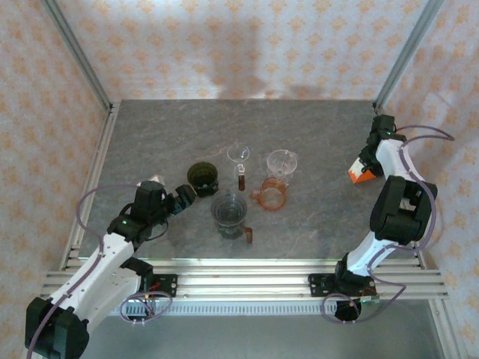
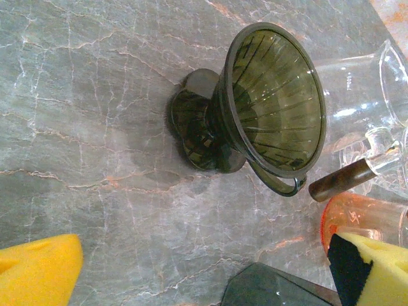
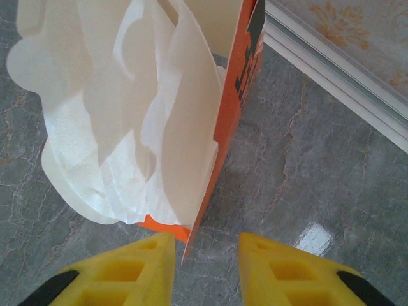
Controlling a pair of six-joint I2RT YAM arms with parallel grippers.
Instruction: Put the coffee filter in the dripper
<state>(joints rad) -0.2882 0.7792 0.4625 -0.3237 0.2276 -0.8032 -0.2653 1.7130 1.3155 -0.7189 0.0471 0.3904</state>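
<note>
The coffee filters point(image 3: 115, 127) and their orange box point(image 3: 231, 108) are cut off above.

High rear overview, close wrist views; dripper point(image 1: 202, 175) in overview and left

filters point(image 3: 115, 127) in box point(image 3: 233, 108), dripper point(image 1: 202, 175) well left
</note>
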